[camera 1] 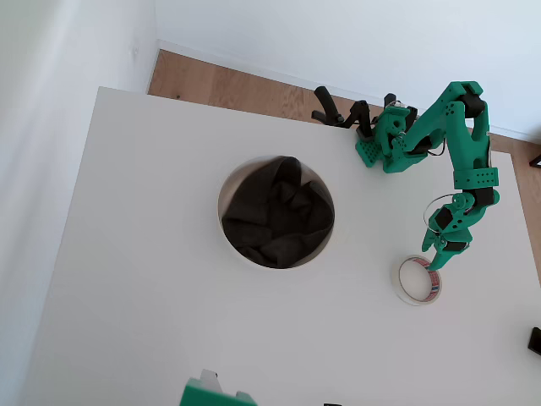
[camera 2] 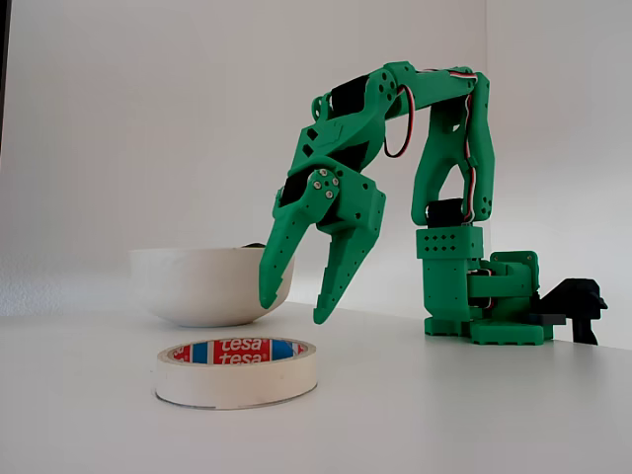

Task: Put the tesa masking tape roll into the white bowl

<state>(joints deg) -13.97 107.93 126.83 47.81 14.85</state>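
Note:
The tesa masking tape roll (camera 1: 418, 280) (camera 2: 237, 371) lies flat on the white table, a cream ring with a red-and-blue label. My green gripper (camera 1: 436, 255) (camera 2: 293, 306) hangs open just above and behind it, fingertips pointing down, nothing between them. The fingers do not touch the roll. The white bowl (camera 1: 226, 188) (camera 2: 197, 283) stands near the table's middle with dark cloth inside; in the overhead view it is well left of the tape, and in the fixed view it sits behind the roll and the gripper.
The arm's green base (camera 1: 390, 144) (camera 2: 484, 306) is clamped at the table's far edge with black clamps (camera 1: 338, 110). A green part (camera 1: 211, 395) pokes in at the near edge in the overhead view. Bare table (camera 1: 135, 279) surrounds the bowl.

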